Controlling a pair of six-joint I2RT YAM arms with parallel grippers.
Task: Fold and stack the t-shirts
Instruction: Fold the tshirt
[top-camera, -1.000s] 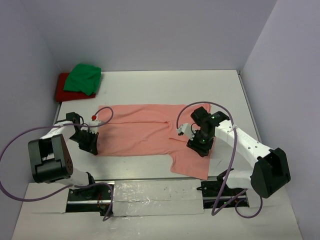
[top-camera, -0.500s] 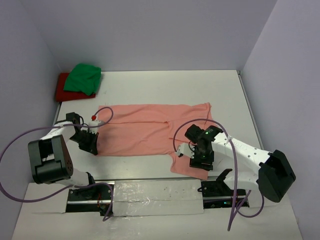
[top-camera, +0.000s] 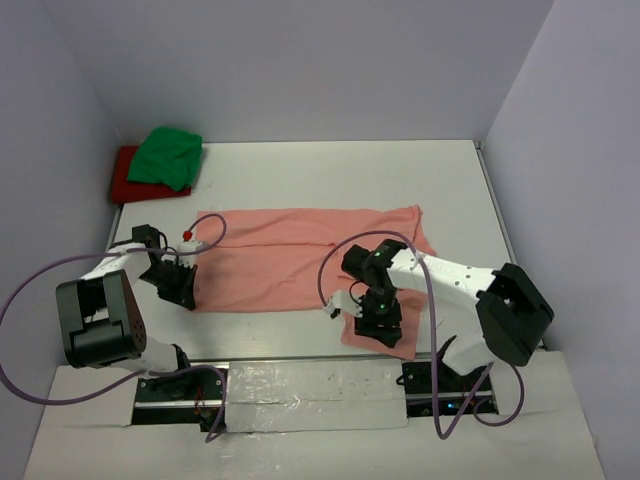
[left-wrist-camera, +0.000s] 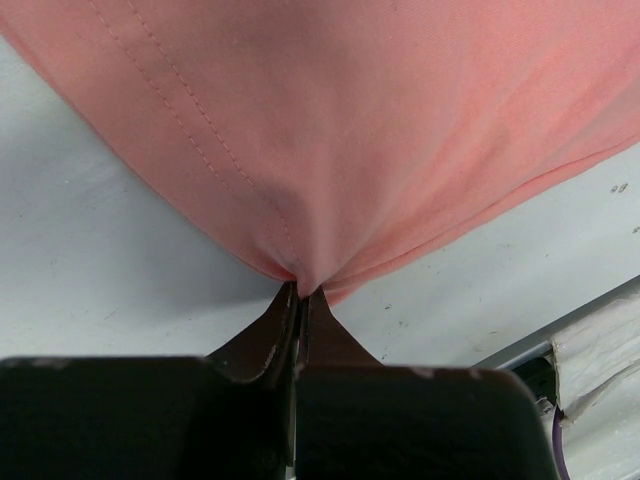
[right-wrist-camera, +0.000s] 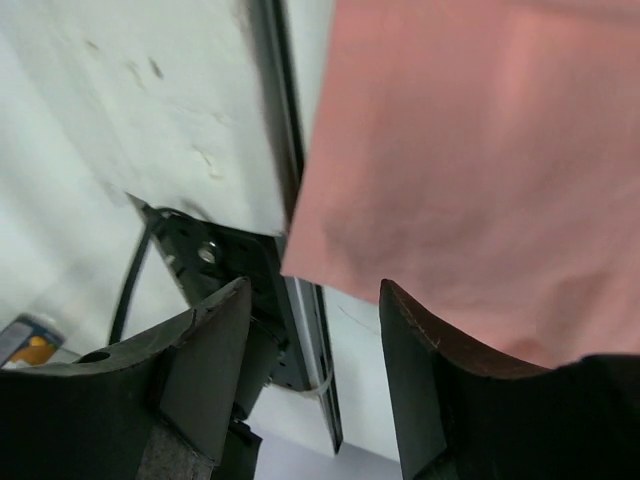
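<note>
The salmon-pink t-shirt (top-camera: 290, 258) lies spread flat across the middle of the table. My left gripper (top-camera: 184, 291) is shut on its near left corner. In the left wrist view the pink t-shirt (left-wrist-camera: 350, 130) bunches into the closed left gripper (left-wrist-camera: 300, 292). My right gripper (top-camera: 378, 325) hangs over the shirt's near right flap (top-camera: 352, 330), jaws open. In the right wrist view the pink t-shirt (right-wrist-camera: 470, 140) has its corner just ahead of the open right gripper (right-wrist-camera: 315, 315), nothing gripped. A bright green t-shirt (top-camera: 166, 157) sits crumpled on a red t-shirt (top-camera: 122, 178) at the back left corner.
Grey walls close the table (top-camera: 330, 175) at back, left and right. A taped strip with both arm mounts (top-camera: 300, 385) runs along the near edge, its metal rail (right-wrist-camera: 230, 265) showing in the right wrist view. Purple cables (top-camera: 340, 262) loop over the shirt.
My right arm has swung from the shirt's right side toward the near right flap, uncovering the far right corner. The left gripper has kept its hold and place.
</note>
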